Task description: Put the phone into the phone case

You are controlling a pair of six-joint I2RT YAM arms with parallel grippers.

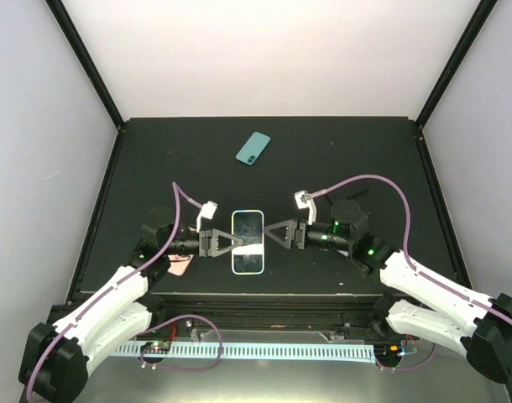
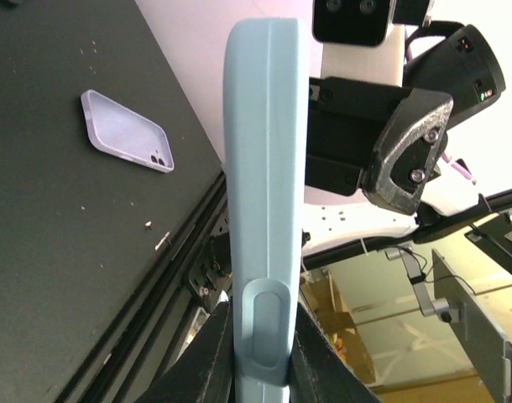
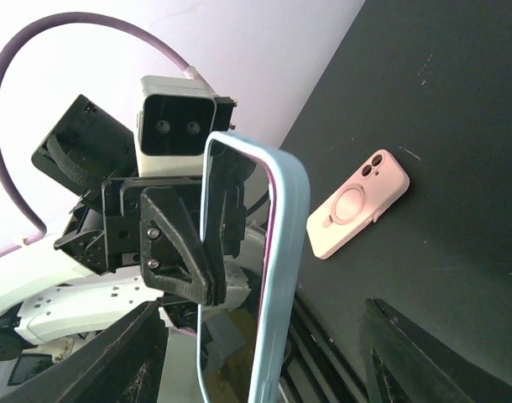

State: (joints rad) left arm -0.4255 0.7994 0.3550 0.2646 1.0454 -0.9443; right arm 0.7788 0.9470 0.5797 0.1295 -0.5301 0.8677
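The teal-green phone (image 1: 253, 148) lies alone on the black table, far back of centre, away from both grippers. The pale lavender phone case (image 2: 126, 132) lies flat on the table near its front edge in the left wrist view; it is hidden in the top view. My left gripper (image 1: 229, 242) is shut on the left edge of a light blue-rimmed cased phone (image 1: 248, 242) and holds it above the table; its fingers (image 2: 214, 361) pinch that rim (image 2: 264, 210). My right gripper (image 1: 269, 234) is open, its jaws wide apart on either side of the blue rim (image 3: 277, 277).
A pink phone with a ring mark (image 3: 357, 204) lies on the table near the front left, partly under my left arm (image 1: 180, 265). The table's front rail (image 1: 264, 298) runs just in front of the grippers. White walls enclose the back and sides.
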